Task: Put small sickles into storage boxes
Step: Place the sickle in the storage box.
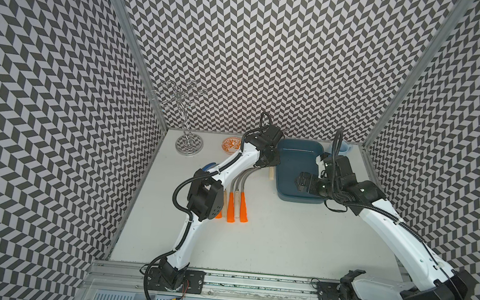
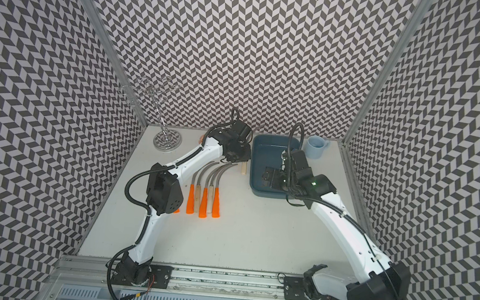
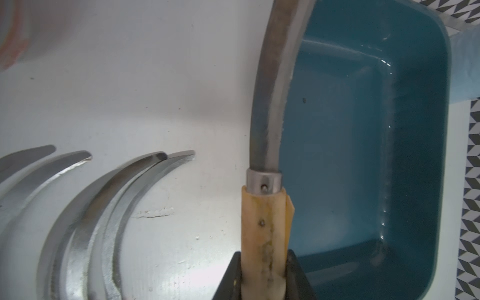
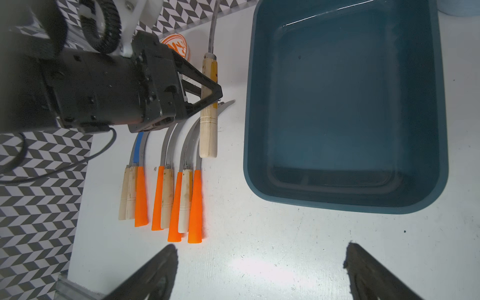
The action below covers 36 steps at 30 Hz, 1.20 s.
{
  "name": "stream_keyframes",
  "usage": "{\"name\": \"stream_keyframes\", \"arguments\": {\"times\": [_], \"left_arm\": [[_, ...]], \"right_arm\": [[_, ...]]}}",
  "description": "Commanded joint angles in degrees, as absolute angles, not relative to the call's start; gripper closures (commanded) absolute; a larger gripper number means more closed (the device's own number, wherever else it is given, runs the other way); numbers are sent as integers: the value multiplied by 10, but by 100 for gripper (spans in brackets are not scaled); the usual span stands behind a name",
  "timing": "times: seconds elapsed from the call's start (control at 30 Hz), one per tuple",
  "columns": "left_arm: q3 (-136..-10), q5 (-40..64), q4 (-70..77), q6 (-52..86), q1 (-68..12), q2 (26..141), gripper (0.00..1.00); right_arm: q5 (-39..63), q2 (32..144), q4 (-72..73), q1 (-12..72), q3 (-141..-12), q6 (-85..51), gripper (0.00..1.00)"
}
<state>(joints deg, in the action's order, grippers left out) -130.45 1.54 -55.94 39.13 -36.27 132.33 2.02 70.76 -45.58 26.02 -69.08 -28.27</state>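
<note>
With left claw point(image 4: 210, 94) clamped on wooden-handled sickle point(image 3: 262, 220), right claw point(image 4: 261, 250) spread apart: carry over tray point(image 4: 249, 130) rim, lay lengthwise, flat, release low.

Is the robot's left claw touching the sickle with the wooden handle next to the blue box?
Touching. In the right wrist view the left gripper has its black fingers pressed on both sides of the wooden-handled sickle.
</note>
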Motion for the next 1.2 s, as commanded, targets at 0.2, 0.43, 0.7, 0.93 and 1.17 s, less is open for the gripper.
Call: {"name": "stream_keyframes", "arguments": {"times": [0.2,0.43,0.7,0.93,1.17], "left_arm": [[-1356,68,-530,423,-390,1366,96],[-1371,80,-497,429,-402,1406,96],[-1370,73,-451,441,-405,1445,93],[-1367,82,-420,462,-405,1467,81],[-1366,89,-421,465,-405,1473,67]], "right_arm": [[32,679,-448,248,-660,-282,0],[35,669,-446,242,-646,-281,0],[42,659,-442,232,-631,-279,0],[49,660,-441,225,-628,-273,0],[52,660,-441,218,-628,-268,0]]}}
